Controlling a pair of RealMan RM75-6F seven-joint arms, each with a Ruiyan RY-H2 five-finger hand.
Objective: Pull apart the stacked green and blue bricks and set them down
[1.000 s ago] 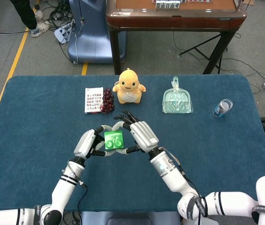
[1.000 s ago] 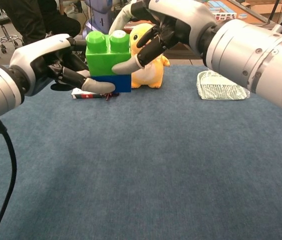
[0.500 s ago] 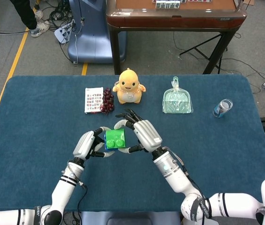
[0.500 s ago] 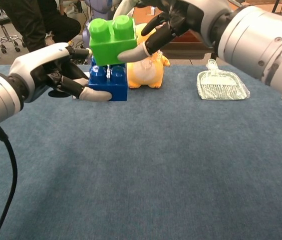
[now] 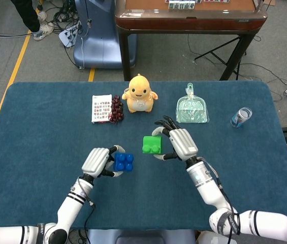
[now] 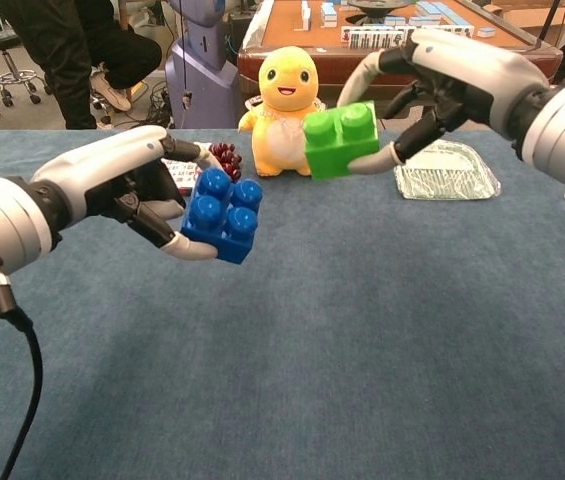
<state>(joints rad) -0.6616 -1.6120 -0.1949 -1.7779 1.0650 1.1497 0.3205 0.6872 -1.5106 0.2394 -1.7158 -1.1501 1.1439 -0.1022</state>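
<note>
Separation done — bricks apart, one per hand, both held clear of the desk (image 5: 41,122) judging by the chest view. Green brick (image 6: 342,138) in the right hand (image 5: 180,143), pinched between thumb below and fingers (image 6: 382,62) arched over the top, studs up, slightly tilted. Blue brick (image 6: 222,215) in the left hand (image 6: 127,190), gripped from its left side with fingers (image 6: 184,248) curled under and behind it, studs tipped toward the camera. Well apart from each other; blue low and left of centre, green higher and right, in front of the yellow duck toy (image 5: 140,93). Left to do: setting both down — neither touching the cloth yet, though from the head view alone the blue brick's height is hard to judge. Open desk beneath each hand for the placement. Containers: clear plastic dustpan-shaped scoop (image 5: 192,108) at the far right of centre, seemingly nothing in it; clear cup-like container standing near the right edge, contents not visible. Also noted: card of small pictures (image 5: 101,108) with a dark grape bunch (image 5: 117,109) just beside it, left of the duck.
</note>
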